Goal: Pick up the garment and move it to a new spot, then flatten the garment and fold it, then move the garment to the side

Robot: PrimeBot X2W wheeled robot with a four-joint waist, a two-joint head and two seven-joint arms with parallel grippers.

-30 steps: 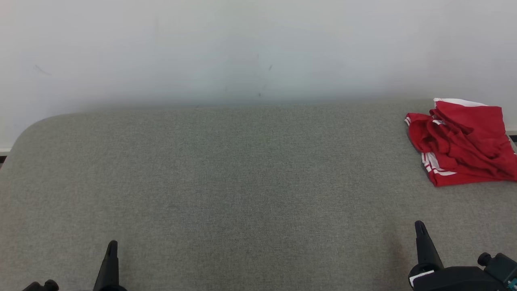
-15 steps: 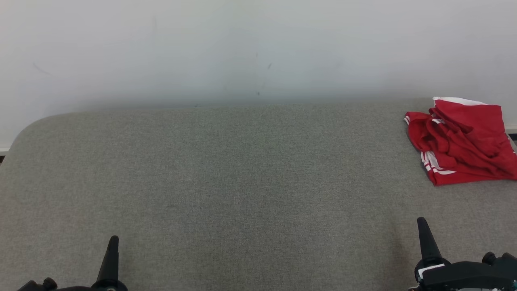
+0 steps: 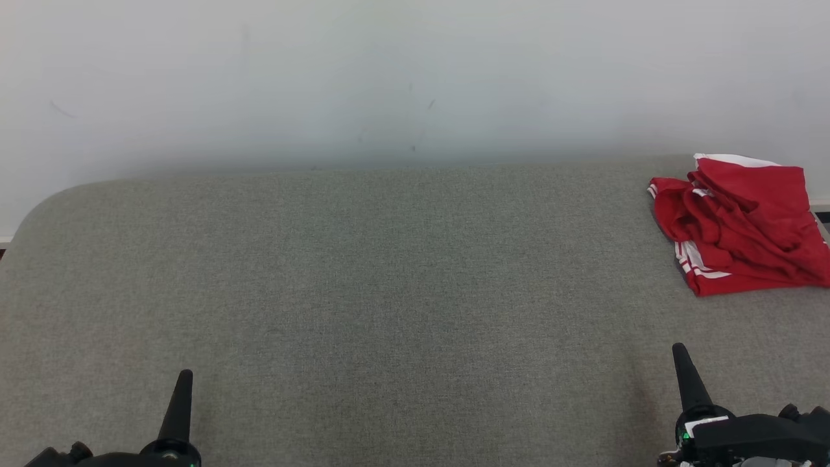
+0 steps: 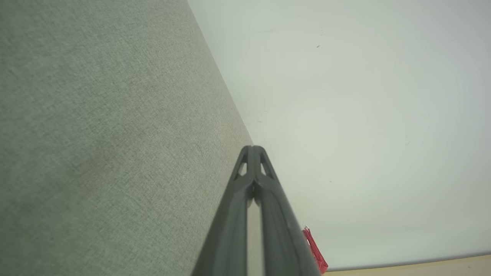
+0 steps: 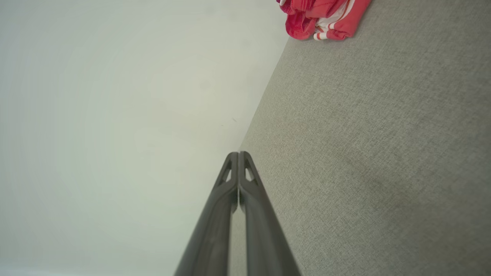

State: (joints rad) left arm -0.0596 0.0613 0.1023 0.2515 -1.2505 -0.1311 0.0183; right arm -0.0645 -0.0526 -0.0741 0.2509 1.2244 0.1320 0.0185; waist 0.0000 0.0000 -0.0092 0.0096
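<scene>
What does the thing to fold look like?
Look at the big grey table against the pale wall. At its far right corner lies a crumpled garment. It is bright red with white stripes, while all around it is grey.

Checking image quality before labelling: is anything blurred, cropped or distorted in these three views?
Head view: soft even light, sharp; garment cropped at the right edge. Left wrist view: tilted, left gripper slightly soft. Right wrist view: tilted too, faint shadow on the table.

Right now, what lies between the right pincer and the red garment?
Only bare grey surface, in the head and right wrist views; the shut right pincer and the garment are apart.
</scene>
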